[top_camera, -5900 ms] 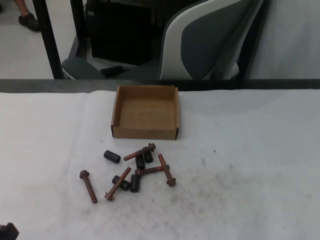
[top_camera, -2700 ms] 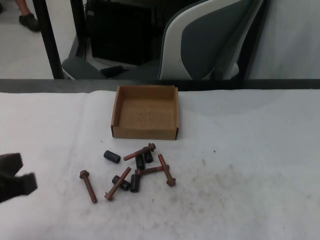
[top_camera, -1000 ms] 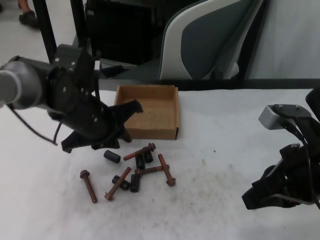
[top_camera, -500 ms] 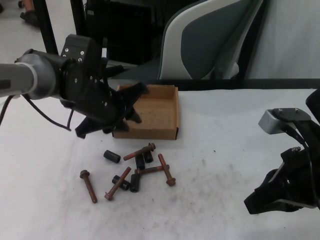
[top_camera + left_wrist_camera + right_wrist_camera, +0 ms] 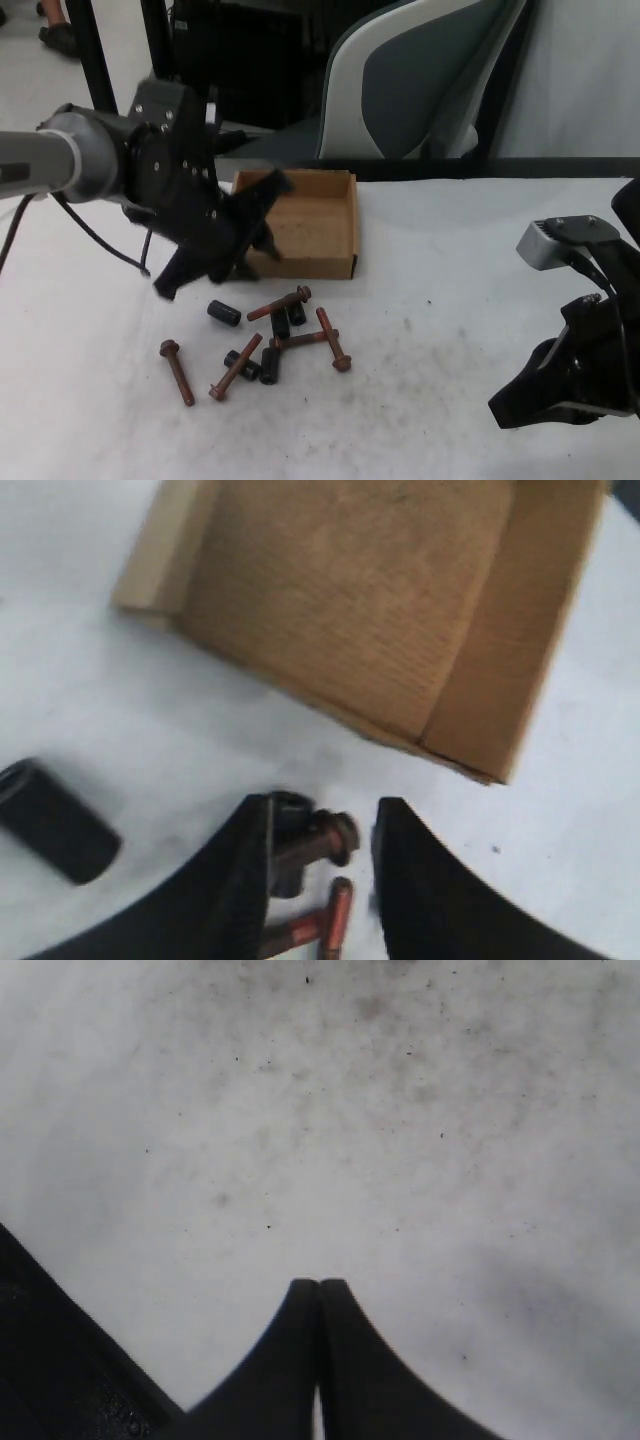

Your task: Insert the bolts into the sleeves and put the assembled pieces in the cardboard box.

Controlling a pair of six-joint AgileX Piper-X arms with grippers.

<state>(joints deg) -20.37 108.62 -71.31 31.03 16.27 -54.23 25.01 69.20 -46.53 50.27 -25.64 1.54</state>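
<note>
Several rusty red bolts [image 5: 279, 303] and short black sleeves [image 5: 224, 313] lie in a loose pile on the white bench, just in front of the open cardboard box [image 5: 290, 265]. My left gripper [image 5: 264, 214] hangs open above the box's front left corner. In the left wrist view its gap [image 5: 322, 818] frames a bolt head [image 5: 335, 836] and a sleeve [image 5: 288, 825], both lying on the bench. Another sleeve [image 5: 55, 822] lies off to one side, and the box [image 5: 490, 650] holds nothing. My right gripper [image 5: 318, 1288] is shut over bare bench at the front right [image 5: 520, 405].
One bolt [image 5: 178, 372] lies apart at the pile's left. The bench is bare white cloth with dark smudges [image 5: 420, 345] between the pile and the right arm. A chair [image 5: 420, 80] and a black frame stand behind the bench's far edge.
My left arm swung in from the left to the box's front left corner, then tilted down toward the pile. The right arm came in at the front right and has barely moved since.
</note>
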